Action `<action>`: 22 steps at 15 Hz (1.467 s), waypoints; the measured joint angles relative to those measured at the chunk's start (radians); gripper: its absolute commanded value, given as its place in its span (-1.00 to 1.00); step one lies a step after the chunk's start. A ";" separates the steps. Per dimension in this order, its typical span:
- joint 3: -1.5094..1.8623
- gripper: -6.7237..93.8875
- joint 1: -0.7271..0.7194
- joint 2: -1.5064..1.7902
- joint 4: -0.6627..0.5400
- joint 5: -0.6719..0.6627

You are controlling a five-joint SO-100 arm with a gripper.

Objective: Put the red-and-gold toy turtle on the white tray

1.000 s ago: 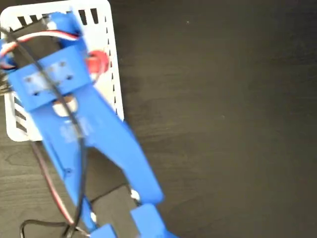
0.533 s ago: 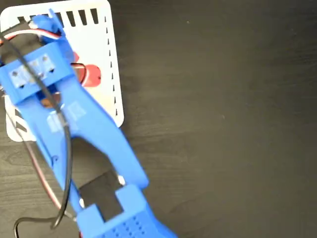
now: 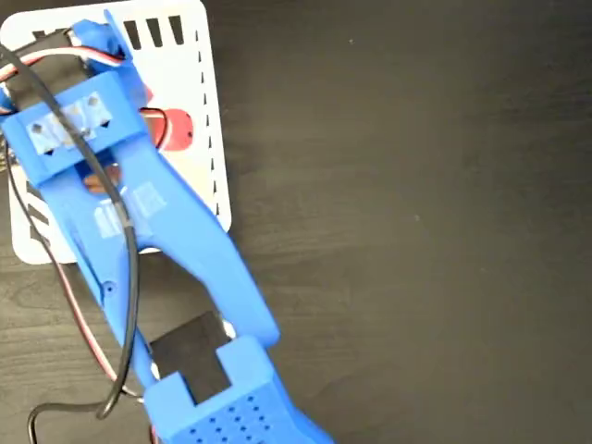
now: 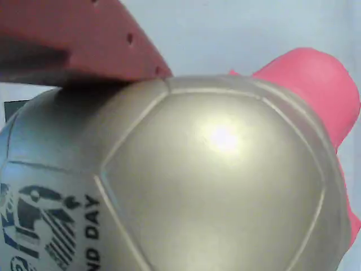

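Over the white tray (image 3: 190,55), the turtle (image 4: 186,186) fills the wrist view; claw state unclear.

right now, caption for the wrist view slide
Close-up of the red-and-gold toy turtle over the white tray, a red finger against its shell.

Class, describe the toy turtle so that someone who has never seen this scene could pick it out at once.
Find the white tray at the top left of the dark table in the fixed view. Over it, mostly hidden under the blue arm, is the toy turtle. It is red, and the wrist view shows its shiny gold domed shell with black print.
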 measured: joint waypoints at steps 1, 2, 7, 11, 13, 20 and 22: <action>0.000 0.23 0.003 0.000 0.000 0.000; 0.000 0.25 0.005 0.000 0.000 0.000; 0.000 0.25 0.005 0.000 0.005 -0.021; 0.000 -0.09 0.000 0.000 0.005 -0.028; 0.000 -0.86 0.006 0.011 -0.014 -0.025; 0.287 -0.86 0.144 0.520 -0.396 -0.127; 0.497 -0.86 0.169 0.747 -0.509 -0.199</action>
